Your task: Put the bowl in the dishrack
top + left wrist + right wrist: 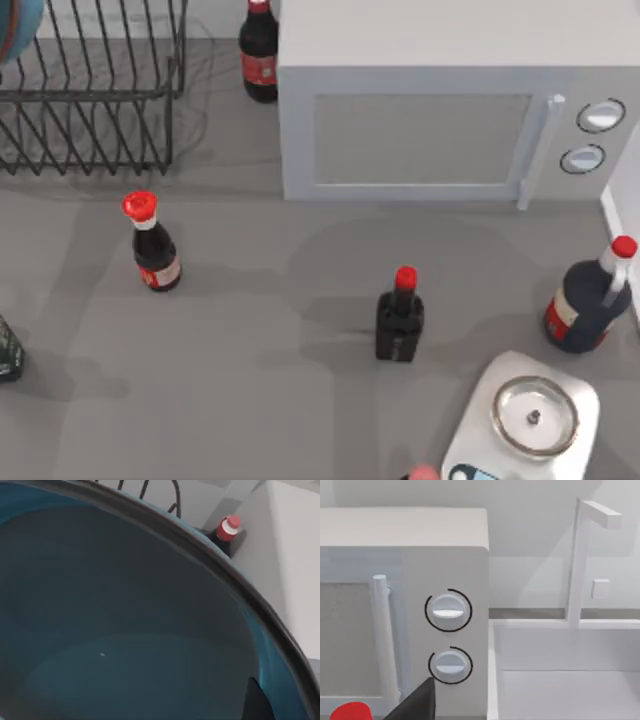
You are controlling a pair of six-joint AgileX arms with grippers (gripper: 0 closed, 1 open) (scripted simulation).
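Top view: microwave [440, 100] and bottles [155, 245] flank dishrack [90, 90].

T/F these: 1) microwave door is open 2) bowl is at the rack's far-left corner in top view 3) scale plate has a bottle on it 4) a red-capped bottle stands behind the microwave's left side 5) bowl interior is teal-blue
1) The microwave door is open. False: it sits shut, handle flush.
2) The bowl is at the dishrack far-left corner in the top view. True.
3) The scale plate has a bottle on it. False: it is bare; the nearest bottle stands on the table beside it.
4) A red-capped bottle stands by the microwave's rear left. True.
5) The bowl interior is teal-blue. True, per the left wrist view.
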